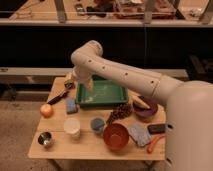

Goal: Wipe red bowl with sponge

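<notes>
Camera view. The arm reaches in from the right and bends down over the table's [85,148] back-left corner. There the gripper [70,84] hangs with its fingers apart and nothing between them, over the green tray's back-left corner and above a dark brush [59,96]. The sponge [71,105] lies near the gripper, in front of it and beside the tray's front-left corner. The red bowl [116,136] sits at the front edge. Between sponge and bowl stand a white cup [72,126] and a small blue cup [97,124]. A grey-blue pad [138,134] lies just right of the bowl.
</notes>
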{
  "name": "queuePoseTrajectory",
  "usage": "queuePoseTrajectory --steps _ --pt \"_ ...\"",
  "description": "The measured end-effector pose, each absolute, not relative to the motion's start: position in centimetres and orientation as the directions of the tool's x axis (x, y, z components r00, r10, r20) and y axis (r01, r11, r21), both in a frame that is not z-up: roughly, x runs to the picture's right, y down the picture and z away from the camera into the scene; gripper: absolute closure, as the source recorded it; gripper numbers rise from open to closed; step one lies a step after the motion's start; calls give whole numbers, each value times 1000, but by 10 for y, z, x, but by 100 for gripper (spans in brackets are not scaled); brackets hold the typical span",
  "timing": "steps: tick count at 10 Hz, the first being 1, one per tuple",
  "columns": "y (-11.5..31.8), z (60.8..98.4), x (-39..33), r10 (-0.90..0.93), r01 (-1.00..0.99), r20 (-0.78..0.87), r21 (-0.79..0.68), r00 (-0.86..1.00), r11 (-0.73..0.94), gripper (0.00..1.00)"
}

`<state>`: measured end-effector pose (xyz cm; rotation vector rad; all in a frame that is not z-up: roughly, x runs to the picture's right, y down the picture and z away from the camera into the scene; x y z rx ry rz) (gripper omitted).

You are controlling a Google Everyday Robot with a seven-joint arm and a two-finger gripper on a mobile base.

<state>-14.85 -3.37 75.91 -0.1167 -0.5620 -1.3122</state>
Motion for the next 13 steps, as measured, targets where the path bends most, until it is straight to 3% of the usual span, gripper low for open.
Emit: queuePoseTrajectory --steps 10,13 --pt "-37 771 -154 -910 963 414 248 -8 105 20" --pt "-47 787 -191 -905 960 417 278 -83 40 20"
